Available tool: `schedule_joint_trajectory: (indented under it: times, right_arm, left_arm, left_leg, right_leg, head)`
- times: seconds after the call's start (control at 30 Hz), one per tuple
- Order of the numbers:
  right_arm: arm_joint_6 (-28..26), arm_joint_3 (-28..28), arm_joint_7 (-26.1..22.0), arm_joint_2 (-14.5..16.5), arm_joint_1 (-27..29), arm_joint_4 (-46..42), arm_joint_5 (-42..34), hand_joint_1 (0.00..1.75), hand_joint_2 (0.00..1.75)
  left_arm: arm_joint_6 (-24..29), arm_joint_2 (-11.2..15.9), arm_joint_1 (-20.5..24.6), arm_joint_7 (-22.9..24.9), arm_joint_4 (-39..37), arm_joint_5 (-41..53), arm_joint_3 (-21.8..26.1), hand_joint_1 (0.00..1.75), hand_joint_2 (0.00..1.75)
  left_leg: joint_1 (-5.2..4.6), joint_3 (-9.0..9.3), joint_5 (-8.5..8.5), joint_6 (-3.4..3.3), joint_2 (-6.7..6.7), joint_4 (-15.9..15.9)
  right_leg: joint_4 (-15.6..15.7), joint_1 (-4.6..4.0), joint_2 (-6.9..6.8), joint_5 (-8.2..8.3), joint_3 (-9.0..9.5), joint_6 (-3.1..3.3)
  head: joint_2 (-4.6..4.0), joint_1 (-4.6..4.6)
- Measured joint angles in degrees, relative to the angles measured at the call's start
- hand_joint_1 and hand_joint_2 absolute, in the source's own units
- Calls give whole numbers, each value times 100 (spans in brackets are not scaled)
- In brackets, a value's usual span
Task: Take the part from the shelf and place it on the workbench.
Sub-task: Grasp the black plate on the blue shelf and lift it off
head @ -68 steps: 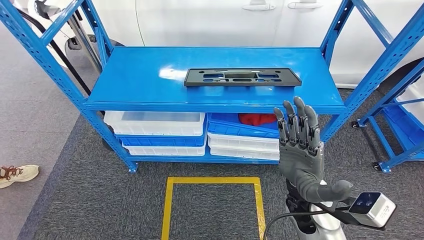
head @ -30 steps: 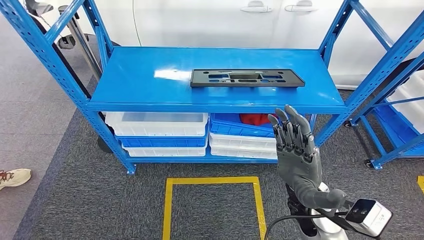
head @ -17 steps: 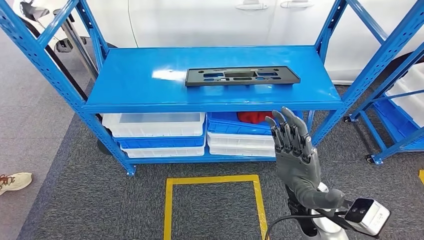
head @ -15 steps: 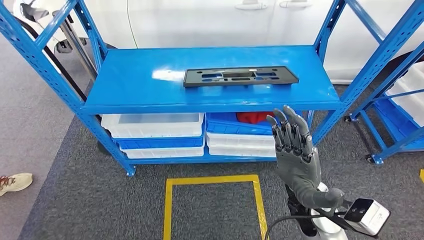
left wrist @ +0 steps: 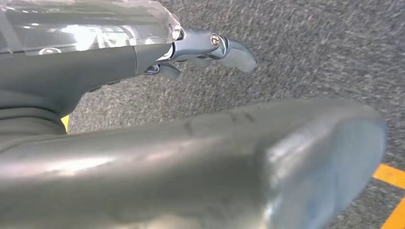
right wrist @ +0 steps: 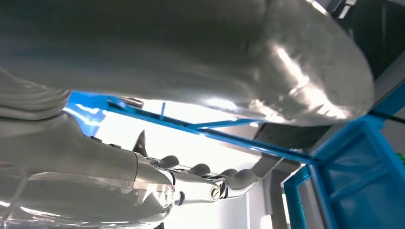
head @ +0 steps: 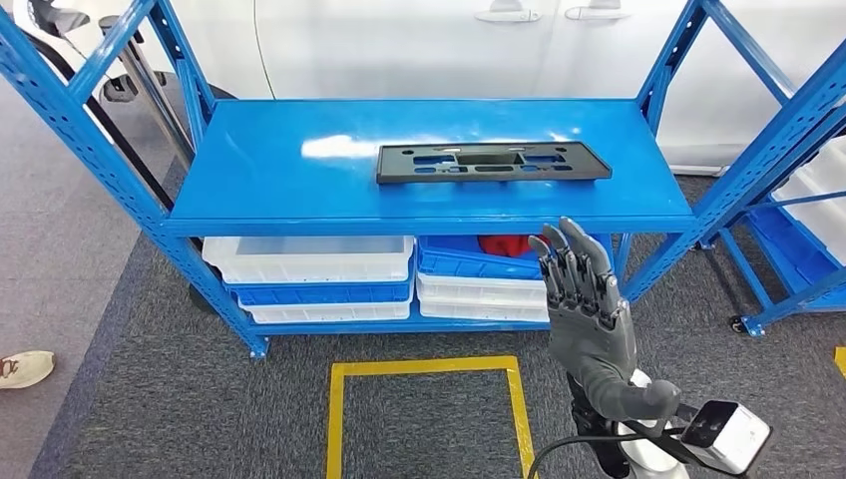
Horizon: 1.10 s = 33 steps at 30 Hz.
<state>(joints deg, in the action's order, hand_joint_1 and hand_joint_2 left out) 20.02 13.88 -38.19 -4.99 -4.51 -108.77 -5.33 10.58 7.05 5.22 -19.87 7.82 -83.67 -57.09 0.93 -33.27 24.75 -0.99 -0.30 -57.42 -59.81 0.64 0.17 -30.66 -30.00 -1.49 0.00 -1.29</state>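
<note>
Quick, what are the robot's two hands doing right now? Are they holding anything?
Left hand: holds nothing that shows; open.
Right hand: open, raised in front of the shelf, holding nothing.

I count one flat black plastic part with slotted cut-outs, alone on the blue metal shelf. Under that shelf sit six shallow plastic bins in two stacks of three: one clear white bin over a blue one over a white one toward the left edge, and one blue bin over two white ones toward the right. One yellow taped square marks the grey carpet. One pale shoe shows at the carpet's left edge. I see one raised robot hand.
</note>
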Motion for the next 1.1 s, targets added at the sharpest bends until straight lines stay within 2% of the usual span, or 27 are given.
schedule_joint_trajectory:
  times: [0.03, 0.1, 0.13, 0.17, 0.2, 0.23, 0.27, 0.3, 0.33, 0.43, 0.5, 0.53, 0.6, 0.63, 0.67, 0.7, 0.77, 0.8, 0.83, 0.97, 1.03, 1.1]
  right_arm:
    - [-1, 0, -1, 0, 5, -9, 1, 0, 0]
    - [1, 0, -1, 0, 27, -14, 2, 0, 0]
    - [1, 0, 0, 1, 40, -14, 2, 0, 0]
    - [1, 0, 0, 1, 46, -13, 3, 0, 0]
    - [2, 0, 1, 1, 46, -13, 4, 0, 0]
    - [4, 0, 1, 1, 43, -13, 5, 0, 0]
    - [8, 0, 1, 1, 37, -12, 7, 0, 0]
    - [17, 1, 3, 2, 28, -13, 8, 0, 0]
    - [31, 1, 7, 4, 20, -15, 7, 0, 0]
    - [86, 1, 12, 8, 12, -21, -10, 0, 0]
    - [103, 0, 10, 15, 13, -21, -21, 0, 0]
    - [107, -1, 8, 19, 16, -21, -24, 0, 0]
    - [119, -1, 8, 22, 26, -20, -24, 0, 0]
    - [129, -1, 8, 22, 34, -18, -25, 0, 0]
    - [142, -1, 9, 22, 39, -16, -27, 0, 0]
    - [151, -2, 9, 22, 42, -14, -29, 0, 0]
    - [162, -8, 11, 22, 43, -4, -31, 0, 0]
    - [162, -14, 14, 22, 44, 5, -31, 0, 0]
    - [160, -22, 15, 20, 47, 16, -30, 0, 0]
    - [140, -51, -11, -15, 92, 49, -23, 0, 0]
    - [125, -56, -19, -41, 103, 65, -10, 0, 0]
    - [112, -57, -21, -53, 112, 96, 12, 0, 0]
  left_arm:
    - [-2, -1, 3, -2, 0, 0, 0, 0, 0]
    - [-4, -1, 5, -3, 0, 0, -2, 0, 0]
    - [-4, -1, 4, -4, 0, 0, -5, 0, 0]
    - [-4, -1, -1, -4, 0, 0, -11, 0, 0]
    - [-4, -1, -5, -4, 0, 0, -18, 0, 0]
    - [-4, -2, -7, -4, 0, 0, -25, 0, 0]
    - [-4, -7, -5, -4, 0, -1, -31, 0, 0]
    - [-4, -11, -1, -4, 0, -1, -37, 0, 0]
    - [-3, -16, 3, -4, 0, -2, -43, 0, 0]
    - [8, -20, 16, -9, 0, -2, -72, 0, 0]
    - [18, -24, 22, -11, 0, -1, -89, 0, 0]
    - [22, -25, 24, -12, 0, -2, -93, 0, 0]
    - [29, -27, 15, -12, 0, -1, -99, 0, 0]
    - [31, -27, 6, -11, 0, -1, -102, 0, 0]
    - [32, -27, -2, -11, 0, -1, -105, 0, 0]
    - [33, -27, -6, -10, 0, -1, -109, 0, 0]
    - [36, -26, -9, -2, -1, -1, -117, 0, 0]
    - [40, -26, -8, 5, -1, -1, -121, 0, 0]
    - [44, -25, -5, 14, -2, -2, -124, 0, 0]
    - [46, -26, -7, 31, -2, -2, -128, 0, 0]
    - [39, -26, -8, 31, -2, -2, -129, 0, 0]
    - [31, -25, -6, 31, -2, -2, -130, 0, 0]
  left_leg:
    - [3, 30, 16, -29, 2, 13]
    - [-7, 69, 62, -59, 3, 14]
    - [-15, 97, 92, -64, 0, 13]
    - [-20, 139, 128, -62, -4, 12]
    - [-25, 194, 167, -56, -9, 12]
    - [-30, 259, 212, -45, -14, 12]
    - [-41, 312, 258, -26, -15, 12]
    - [-52, 344, 297, 0, -18, 7]
    - [-62, 359, 328, 28, -17, 6]
    - [-64, 393, 388, 117, -7, 29]
    - [-58, 327, 510, 173, 2, -192]
    - [-49, 179, 636, 197, 4, -490]
    - [-39, -296, 910, 239, 4, -1296]
    - [-33, -514, 955, 255, 4, -1593]
    - [-29, -639, 876, 264, 4, -1687]
    - [-25, -653, 679, 264, 4, -1552]
    - [-28, -414, 134, 231, 4, -799]
    - [-39, -270, -32, 201, 3, -430]
    - [-50, -173, -111, 165, 1, -191]
    - [-50, -93, -36, 16, -6, -49]
    - [-31, -38, -13, -49, -2, -8]
    - [-34, -9, 22, -81, 2, -3]
  right_leg:
    - [-330, 9, -3, -144, -174, -17]
    - [-1134, 13, -3, -411, -675, -38]
    - [-1397, 15, -4, -419, -881, -43]
    - [-1422, 14, -4, -289, -974, -36]
    - [-1217, 12, -4, -50, -950, -18]
    - [-831, 7, -6, 251, -831, 12]
    - [-437, -8, -8, 473, -682, 46]
    - [-118, -22, -11, 603, -558, 76]
    - [72, -38, -12, 646, -485, 102]
    - [177, -42, -1, 584, -433, 176]
    - [241, -10, -1, 562, -347, 238]
    - [264, 2, -5, 543, -300, 264]
    - [273, -1, -11, 486, -236, 293]
    - [272, -1, -8, 455, -204, 293]
    - [272, -2, -2, 420, -163, 289]
    - [271, -1, 3, 380, -110, 282]
    - [270, -6, 10, 284, 18, 250]
    - [261, -17, 16, 236, 61, 222]
    - [257, -27, 19, 201, 85, 192]
    - [233, -32, 17, 101, 102, 58]
    - [-116, -19, 13, -81, -52, 4]
    - [-729, -6, 10, -334, -401, -22]
  head:
    - [0, 0]
    - [0, 0]
    - [0, 0]
    - [0, 0]
    - [0, 0]
    - [0, 0]
    - [0, 0]
    - [0, 1]
    - [0, 1]
    - [0, 0]
    - [0, -1]
    - [0, -1]
    - [0, -2]
    - [0, -2]
    - [0, -2]
    - [0, -2]
    - [0, -1]
    - [0, -1]
    - [0, 0]
    - [0, -1]
    - [0, 0]
    - [0, 0]
